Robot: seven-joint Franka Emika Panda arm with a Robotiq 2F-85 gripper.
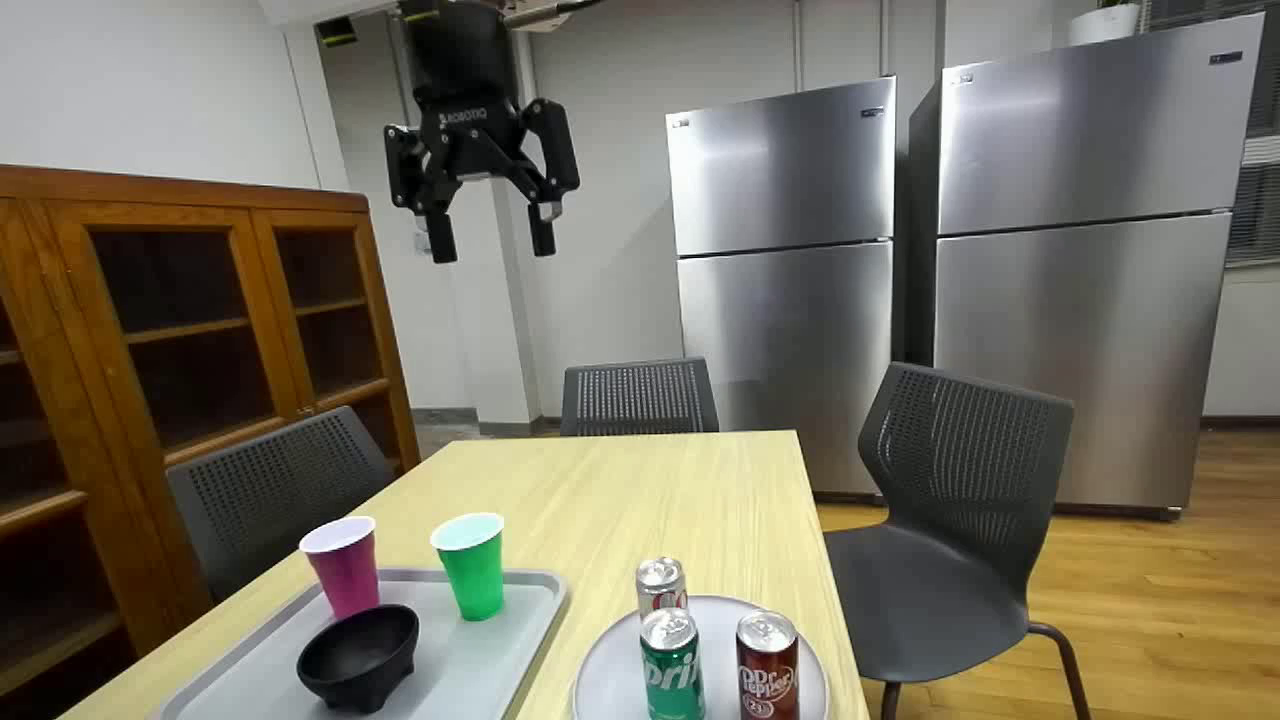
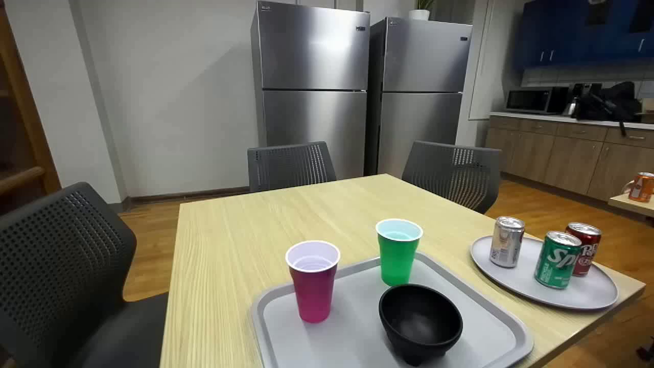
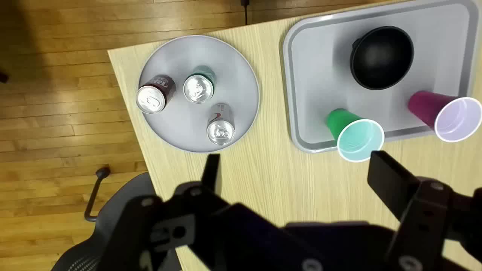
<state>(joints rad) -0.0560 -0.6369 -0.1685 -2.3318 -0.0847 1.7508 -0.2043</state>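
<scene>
High over the wooden table, my gripper (image 1: 494, 252) hangs open, pointing down, with nothing between its fingers. In the wrist view the spread fingertips frame bare tabletop, and nothing is touched. A grey tray (image 2: 357, 301) carries a green cup (image 2: 398, 258), a magenta cup (image 2: 313, 294) and a black bowl (image 2: 420, 322); both cups stand upright. Beside it lies a round grey plate (image 3: 180, 131) bearing a silver can (image 3: 220, 128), a green Sprite can (image 3: 199, 87) and a dark red Dr Pepper can (image 3: 155, 94). The gripper is absent from an exterior view where all these objects show.
Dark chairs (image 1: 960, 500) surround the table (image 1: 640, 490). A glass-fronted wooden cabinet (image 1: 240, 205) stands along a wall, and two steel refrigerators (image 1: 785, 300) rise behind. An orange can (image 2: 641, 187) sits on a separate surface near the kitchen counter (image 2: 567, 122).
</scene>
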